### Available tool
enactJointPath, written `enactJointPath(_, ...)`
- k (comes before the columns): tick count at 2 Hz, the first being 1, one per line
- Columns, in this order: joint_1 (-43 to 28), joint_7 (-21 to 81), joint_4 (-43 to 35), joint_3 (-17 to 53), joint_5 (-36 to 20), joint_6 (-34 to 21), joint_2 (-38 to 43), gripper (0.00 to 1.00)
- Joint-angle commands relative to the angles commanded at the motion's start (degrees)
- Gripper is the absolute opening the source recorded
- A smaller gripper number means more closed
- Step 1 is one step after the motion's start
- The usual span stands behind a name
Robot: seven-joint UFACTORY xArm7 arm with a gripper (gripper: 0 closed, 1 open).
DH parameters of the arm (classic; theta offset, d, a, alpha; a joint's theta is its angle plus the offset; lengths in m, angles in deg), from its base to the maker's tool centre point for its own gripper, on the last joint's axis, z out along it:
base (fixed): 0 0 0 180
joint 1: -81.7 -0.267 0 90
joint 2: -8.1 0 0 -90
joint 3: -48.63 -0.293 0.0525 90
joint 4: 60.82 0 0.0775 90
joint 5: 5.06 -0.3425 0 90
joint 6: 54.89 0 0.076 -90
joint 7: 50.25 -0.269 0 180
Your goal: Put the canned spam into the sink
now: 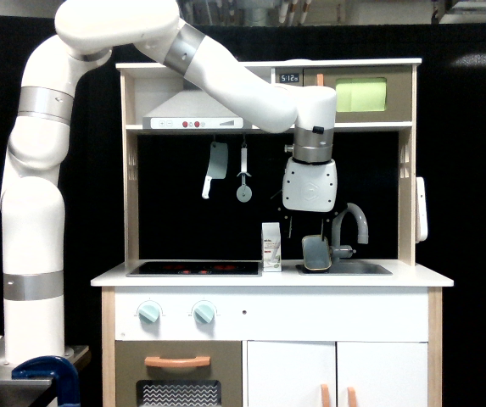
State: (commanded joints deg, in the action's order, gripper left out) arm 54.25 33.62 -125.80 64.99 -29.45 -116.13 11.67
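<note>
Now the gripper [304, 227] hangs above the sink [363, 269] with nothing in its grasp; its dark fingers are lost against the black back wall, so how far apart they stand cannot be told. Just below it the canned spam [315, 253] rests in the sink at the end nearest the stovetop [193, 268], tilted, with its silvery-beige end face turned outward and its lower edge behind the sink's front rim. The faucet [350, 222] arches just beside the tin on the exterior view's right. A small white carton [271, 247] stands on the counter [429, 277] between stovetop and sink, close to the tin but apart from it.

By my judgement the tin is delivered, yet it leans instead of lying flat. It could topple against the faucet or settle noisily if the arm brushes it. A sideways sweep of the wrist could also knock the carton over.

As for writing, the display on the top shelf reads 5:12. The carton's green marks are too small to read, and the tin's label is turned away.
</note>
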Motion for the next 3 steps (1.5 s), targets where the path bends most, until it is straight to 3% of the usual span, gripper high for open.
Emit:
enactJointPath(1,6.42,4.38,20.73,2.80,7.90,-1.40,-21.42,1.00)
enactJointPath(2,10.56,2.52,34.77,1.53,12.77,-2.98,-37.66,1.00)
enactJointPath(3,7.19,-5.76,36.71,-4.55,10.24,-3.79,-42.73,1.00)
